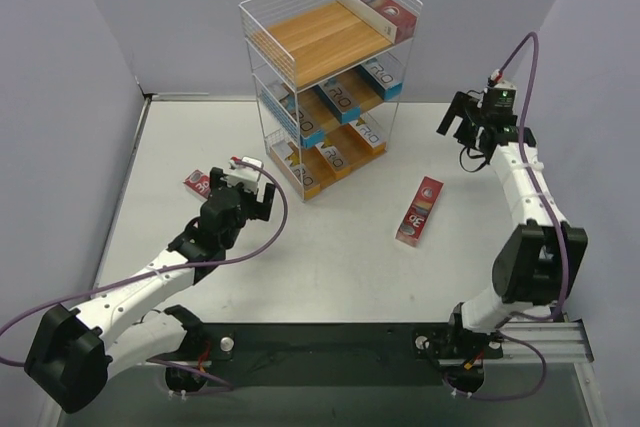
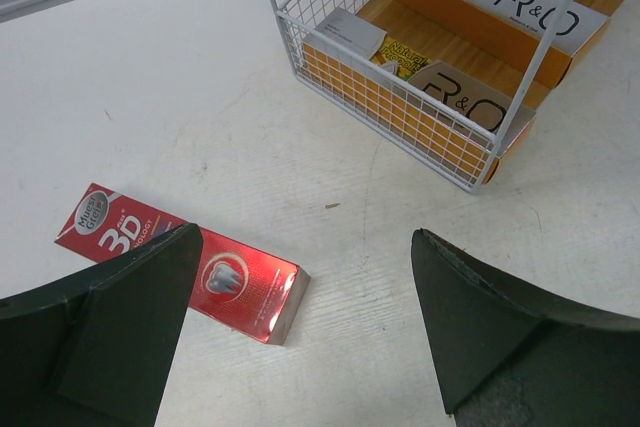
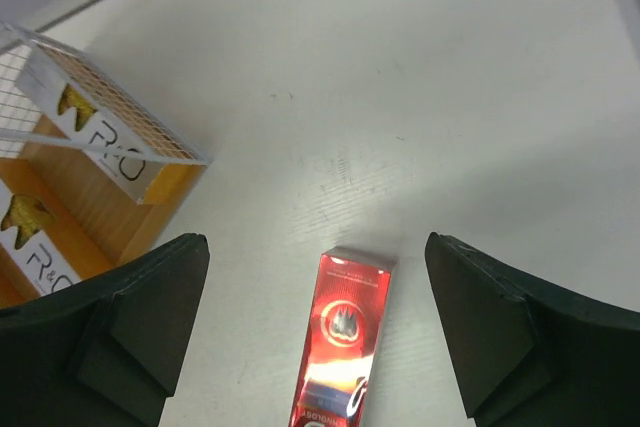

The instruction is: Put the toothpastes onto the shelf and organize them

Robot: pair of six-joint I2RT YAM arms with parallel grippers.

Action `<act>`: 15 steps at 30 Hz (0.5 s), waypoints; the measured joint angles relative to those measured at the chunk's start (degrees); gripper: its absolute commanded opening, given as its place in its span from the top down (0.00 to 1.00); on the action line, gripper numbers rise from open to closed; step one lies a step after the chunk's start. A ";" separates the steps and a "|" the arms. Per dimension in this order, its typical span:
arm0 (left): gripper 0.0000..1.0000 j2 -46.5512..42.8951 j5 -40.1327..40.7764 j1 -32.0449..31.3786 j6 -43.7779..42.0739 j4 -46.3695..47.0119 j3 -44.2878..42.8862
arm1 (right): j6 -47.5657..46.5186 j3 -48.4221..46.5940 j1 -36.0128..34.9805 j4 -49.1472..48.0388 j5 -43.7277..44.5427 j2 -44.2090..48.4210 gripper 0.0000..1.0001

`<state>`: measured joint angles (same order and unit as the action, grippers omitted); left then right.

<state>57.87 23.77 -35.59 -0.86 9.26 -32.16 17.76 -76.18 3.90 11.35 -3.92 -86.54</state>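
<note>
White tabletop [image 1: 330, 267], wire shelf [image 1: 320, 77] at far side: orange cartons [image 1: 325, 162] lowest, teal cartons [image 1: 388, 77] mid, one red carton [image 1: 378, 5] on top. Left gripper [image 1: 252, 179] wide open, empty, near second red carton [image 1: 197, 183]; right gripper [image 1: 462, 119] wide open, empty, raised beyond third red carton [image 1: 419, 211].

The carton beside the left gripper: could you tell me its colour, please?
The carton is red with white 3D lettering; the left wrist view shows it best.

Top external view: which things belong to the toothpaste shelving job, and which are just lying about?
Job: shelf; red 3D carton by left gripper; mid-table red carton; top-tier red carton; teal cartons, middle tier; orange cartons, bottom tier.
Not the job: purple cables; table.
</note>
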 measured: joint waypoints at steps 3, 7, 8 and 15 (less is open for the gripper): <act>0.03 -0.04 -0.22 0.00 -0.39 0.04 0.00 | 1.18 -3.69 1.07 2.49 -2.69 -8.50 0.06; 0.03 -0.22 -1.36 -0.13 -1.14 0.07 0.00 | 1.79 -9.25 1.66 4.76 -5.84 -17.73 0.08; 0.03 -0.31 -1.60 -0.22 -1.27 0.07 0.02 | 1.81 -10.45 1.66 5.22 -6.54 -19.47 0.09; 0.03 -1.05 -2.62 -0.33 -1.84 0.02 0.02 | 1.29 -12.48 0.39 9.51 -8.13 -25.88 0.10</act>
<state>56.82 21.15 -35.92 -2.70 9.28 -32.14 19.05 -88.66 4.29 20.86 -12.05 -112.42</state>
